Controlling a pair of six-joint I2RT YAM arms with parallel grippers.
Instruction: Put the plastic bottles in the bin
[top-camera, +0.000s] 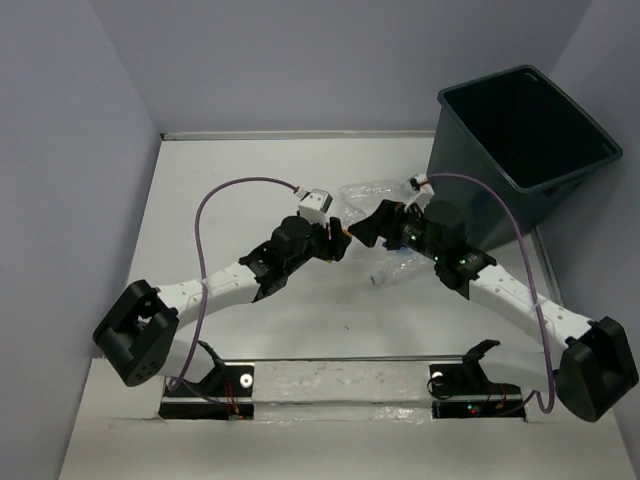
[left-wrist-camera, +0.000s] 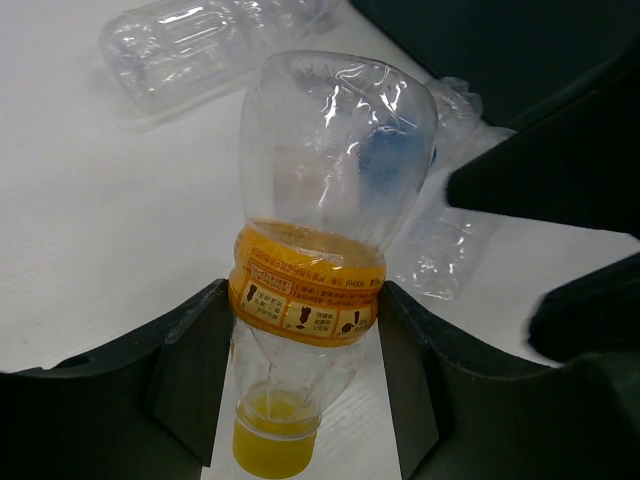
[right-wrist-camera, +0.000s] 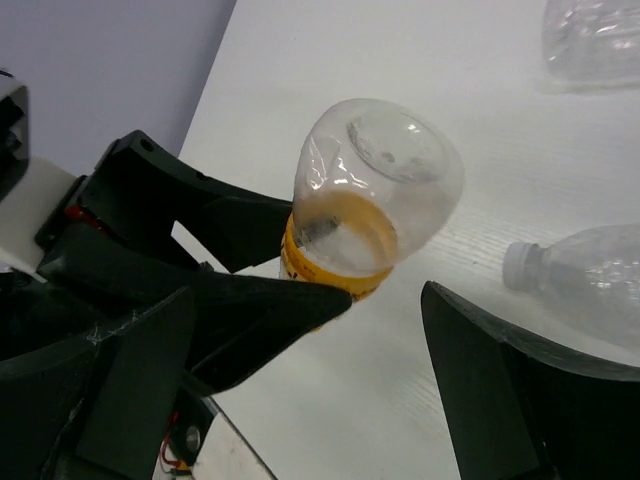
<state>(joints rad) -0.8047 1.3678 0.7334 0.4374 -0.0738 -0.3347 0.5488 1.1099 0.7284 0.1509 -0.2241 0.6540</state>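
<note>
Plain white surface (top-camera: 250, 160), nothing fancy. The dark bin (top-camera: 520, 150) stands on it in the far right corner. Just left of the bin, a few crumpled clear bottles (top-camera: 365, 195) lie flat on the surface. Left of the bin and nearer the arms, a white-capped bottle (right-wrist-camera: 590, 280) lies on its side.

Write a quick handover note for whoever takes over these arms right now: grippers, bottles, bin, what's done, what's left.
Left gripper: shut on the yellow-capped bottle at its orange label.
Right gripper: open beside that bottle, holding nothing.
Bin: far right, no bottle visible inside.
Clear bottles, including a white-capped bottle, lie on the table.
To do: bin the held bottle, then the rest.
</note>
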